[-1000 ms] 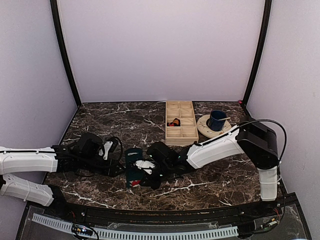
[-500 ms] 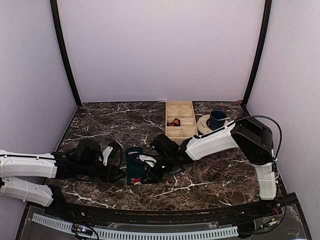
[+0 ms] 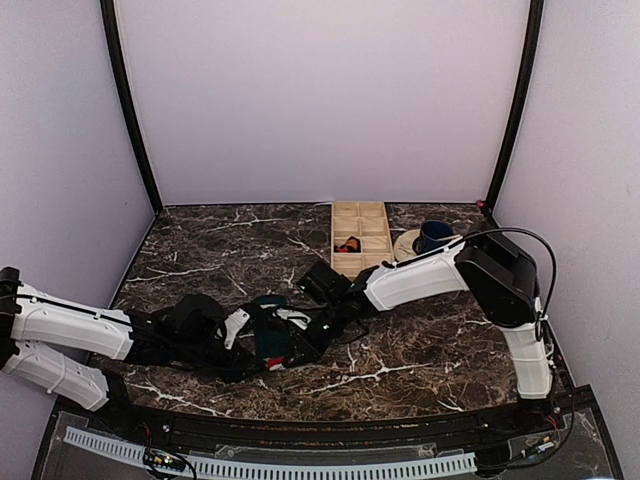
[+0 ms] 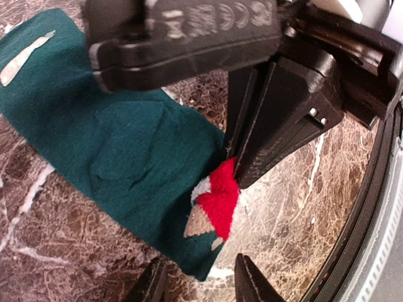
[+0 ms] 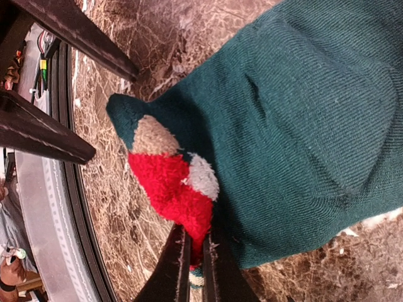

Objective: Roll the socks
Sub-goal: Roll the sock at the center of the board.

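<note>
Two socks (image 3: 268, 335) lie together near the front edge of the worktop (image 3: 420, 350).
Right tool (image 5: 196, 245), narrow, pinches the red-patterned end of the teal sock (image 5: 302, 113); left tool (image 4: 200, 280) half-wide, empty, just beside.

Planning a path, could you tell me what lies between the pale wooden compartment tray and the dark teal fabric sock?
In the top view, the right arm's black wrist spans that stretch, reaching to the teal sock.
</note>
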{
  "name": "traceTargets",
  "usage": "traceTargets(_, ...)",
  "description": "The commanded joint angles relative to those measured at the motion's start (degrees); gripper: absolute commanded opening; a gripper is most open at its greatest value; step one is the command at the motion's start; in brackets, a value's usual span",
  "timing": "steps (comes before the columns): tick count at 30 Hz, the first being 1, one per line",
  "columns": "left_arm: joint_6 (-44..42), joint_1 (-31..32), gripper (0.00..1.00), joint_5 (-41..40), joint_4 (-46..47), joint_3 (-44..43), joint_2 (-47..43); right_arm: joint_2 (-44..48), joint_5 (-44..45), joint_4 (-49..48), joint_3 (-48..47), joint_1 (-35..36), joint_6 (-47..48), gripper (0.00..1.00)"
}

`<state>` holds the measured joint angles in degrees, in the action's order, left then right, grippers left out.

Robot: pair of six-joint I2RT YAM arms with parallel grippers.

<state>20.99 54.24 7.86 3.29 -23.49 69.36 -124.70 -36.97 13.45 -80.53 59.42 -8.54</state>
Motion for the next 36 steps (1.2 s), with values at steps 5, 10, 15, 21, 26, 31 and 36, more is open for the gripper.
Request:
traceTargets(5,-6.70,1.92,0.40,-2.31,1.94,-2.86,1.92,-3.91,0.47,9.22,-1.48,0.08,2.85,0.04)
traceTargets(10,-10.45,2.75,0.40,-3.67,1.99,-4.24,2.75,-4.54,0.23,10.20,-2.36,0.12,3.41,0.04)
traceTargets(15,-13.39,4.00,0.40,-4.08,0.57,-6.17,5.60,-4.88,0.00,11.33,-3.17,0.02,4.16,0.04)
traceTargets(21,-15.63,5.95,0.40,-5.58,-0.03,-7.46,8.71,-5.23,-0.48,12.87,-4.31,0.02,5.13,0.04)
traceTargets(26,-16.60,7.39,0.40,-9.08,-1.08,-8.23,10.33,-5.54,-1.03,13.50,-4.72,0.01,5.70,0.04)
traceTargets(31,-17.21,8.04,0.39,-10.74,-2.27,-8.78,11.52,-5.89,-1.14,14.03,-5.11,0.00,6.14,0.04)
traceTargets(36,-16.97,9.13,0.33,-11.37,-3.17,-9.39,13.07,-6.08,-1.44,14.61,-5.41,-0.11,6.55,0.04)
